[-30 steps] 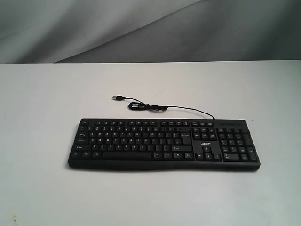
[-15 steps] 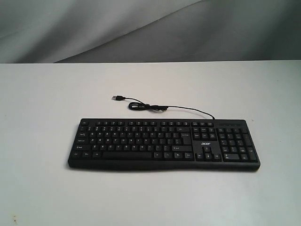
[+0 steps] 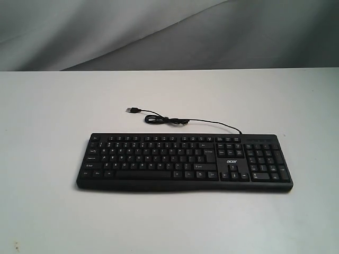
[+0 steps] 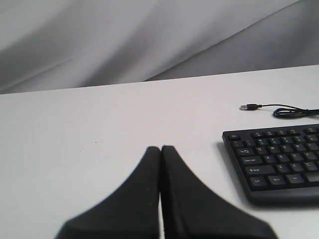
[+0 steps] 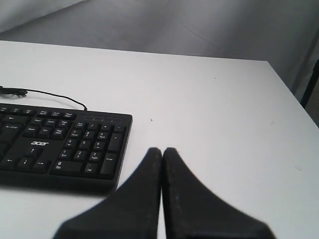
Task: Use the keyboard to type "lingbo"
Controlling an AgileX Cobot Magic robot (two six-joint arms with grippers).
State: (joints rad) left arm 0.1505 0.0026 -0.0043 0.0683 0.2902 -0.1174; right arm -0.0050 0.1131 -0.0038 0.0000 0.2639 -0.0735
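The wide black keyboard [image 3: 185,161] lies flat on the white table [image 3: 53,106], its number pad and white "acer" logo on the right end. Its thin black USB cable [image 3: 164,120] coils behind it, the plug lying loose. Neither gripper shows in the exterior view. The left wrist view has my left gripper [image 4: 161,148] shut, holding nothing, over bare table beside the keyboard's [image 4: 279,162] Ctrl and Shift end. My right gripper [image 5: 162,149] is shut and holds nothing, off the number-pad end of the keyboard [image 5: 65,147].
Grey draped cloth [image 3: 169,32] hangs behind the table's far edge. The table's right edge [image 5: 286,89] runs well to the right of my right gripper, with a dark stand leg beyond it.
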